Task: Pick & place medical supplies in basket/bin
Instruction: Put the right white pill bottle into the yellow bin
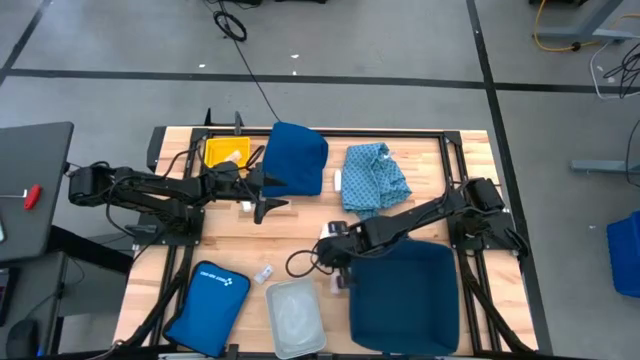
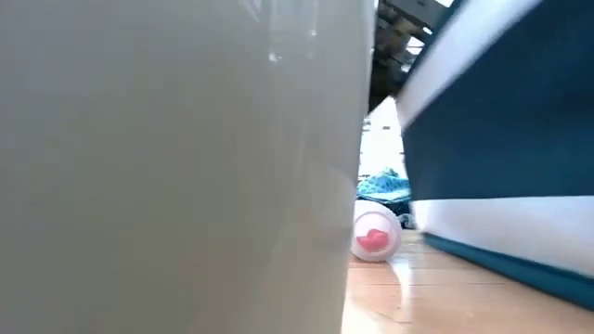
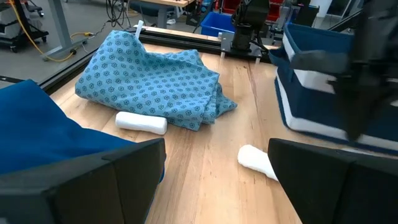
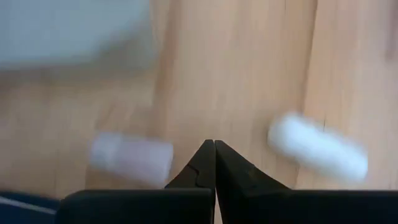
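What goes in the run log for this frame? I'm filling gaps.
left gripper: open, above table | right gripper: shut, empty, between two white rolls | blue bin: nearby

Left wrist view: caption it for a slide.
Open left gripper over the table, facing two white rolls, a patterned cloth and a blue bin.

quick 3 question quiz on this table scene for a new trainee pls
1. True or false: the right gripper is shut with nothing between its fingers.
2. Which sits at the table's front edge beside the blue bin? A) a clear tray B) a yellow box C) a patterned cloth
3. Fill in: the white roll in the left wrist view lies against the ____ cloth.

Key: 1 true; 2 A; 3 patterned
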